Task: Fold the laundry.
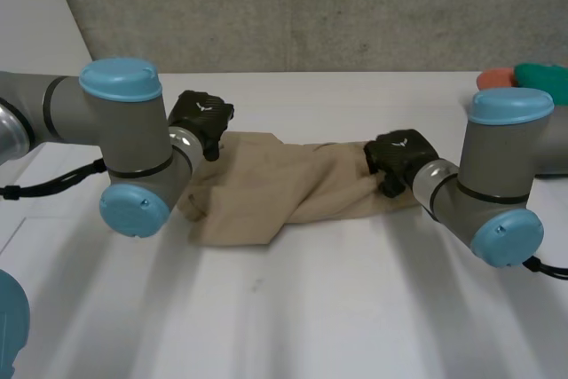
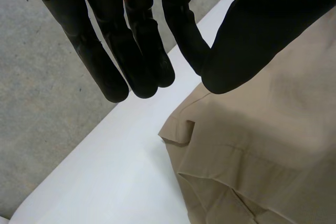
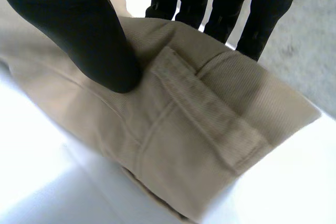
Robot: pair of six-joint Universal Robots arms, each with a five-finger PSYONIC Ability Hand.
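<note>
I see the near half of the white table [image 1: 293,308] bare: free room for either hand. The crumpled beige cloth garment [image 1: 266,193] lies across the middle, between my arms. An orange-red lump [image 1: 495,78] and a green lump [image 1: 543,80] crowd the far right corner. The grey concrete floor shows beyond the far edge.

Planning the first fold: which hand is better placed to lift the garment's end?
Probably right. The right hand pinches an end of the beige garment, thumb on top, fingers behind its edge; the left hand is open, fingers past its corner.
</note>
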